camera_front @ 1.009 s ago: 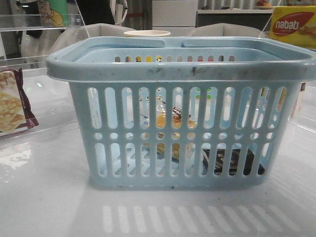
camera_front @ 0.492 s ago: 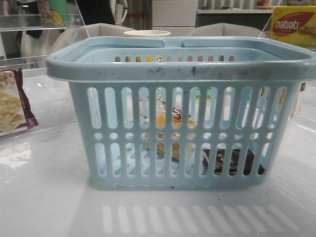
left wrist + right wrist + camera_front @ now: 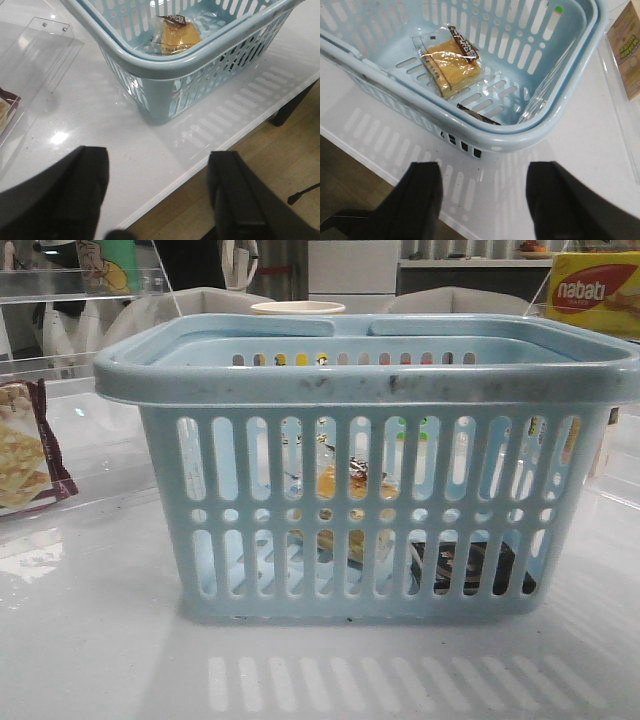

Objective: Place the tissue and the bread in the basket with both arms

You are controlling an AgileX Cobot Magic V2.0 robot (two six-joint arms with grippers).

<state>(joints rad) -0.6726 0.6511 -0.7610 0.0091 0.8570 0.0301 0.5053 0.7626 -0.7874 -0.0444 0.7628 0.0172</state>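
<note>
The basket (image 3: 370, 470) stands upright on the white surface (image 3: 100, 640), filling the middle of the front view. Through its slotted front wall the bread (image 3: 345, 485) shows as a golden shape in clear wrap, lying on the basket floor roughly at the centre. The tissue (image 3: 470, 565), a dark flat packet, lies on the floor toward the 4 o'clock corner of the front wall, close beside the bread; whether the two touch cannot be told.

In the left wrist view the left gripper (image 3: 157, 195) hangs above the surface edge outside the basket, its two dark fingers (image 3: 75, 195) spread well apart with nothing between them. The bread (image 3: 175, 36) is visible inside the basket (image 3: 165, 75) beyond it.

In the right wrist view the right gripper (image 3: 482, 200) likewise hovers outside the basket (image 3: 520, 135), fingers wide apart and empty. The bread (image 3: 452, 67) lies flat on the slotted floor, and a dark edge of the tissue (image 3: 477, 116) peeks out just under the near rim.

On the surface at 9 o'clock of the basket lies a maroon-edged cracker pack (image 3: 25, 450), well apart. A yellow nabati box (image 3: 595, 292) sits at 1 o'clock in the background.
</note>
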